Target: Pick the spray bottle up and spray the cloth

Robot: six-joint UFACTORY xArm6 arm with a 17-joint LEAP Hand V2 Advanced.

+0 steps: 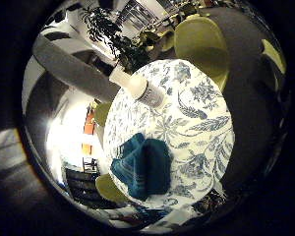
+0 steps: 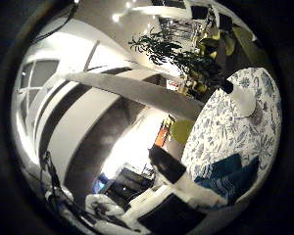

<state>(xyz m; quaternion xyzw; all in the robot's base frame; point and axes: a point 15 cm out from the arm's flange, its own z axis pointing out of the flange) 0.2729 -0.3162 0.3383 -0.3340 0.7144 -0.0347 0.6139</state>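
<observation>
Round tabletop (image 1: pixel 206 118) with a white cloth cover printed in blue-grey flowers and leaves, seen from above and some way off, so the palm is well clear of everything on it. Spray bottle (image 1: pixel 137 84) is white, standing upright near one edge of the tabletop, black cap end showing past the edge toward a dark leafy plant (image 1: pixel 108 29), label end toward the tabletop's middle. Teal cloth (image 1: pixel 143 167) is folded in a loose bundle with faint lighter stripes, resting on the tabletop near the opposite edge, well apart from the bottle, not touching it. Yellow-green chairs (image 1: pixel 201 42) stand around the tabletop, one just beyond the bottle side, another partly showing under the edge near the cloth. Thumb side view shows the same tabletop off to one side, with the bottle and cloth small on it; a white and black part of the hand (image 2: pixel 179 178) reaches in from the edge in front of the cloth. Only that part shows, looks fairly straight, nothing between the fingers, but cannot tell for sure if the hand is open or curled. Hand holds nothing that shows. Bottle not picked up yet.
</observation>
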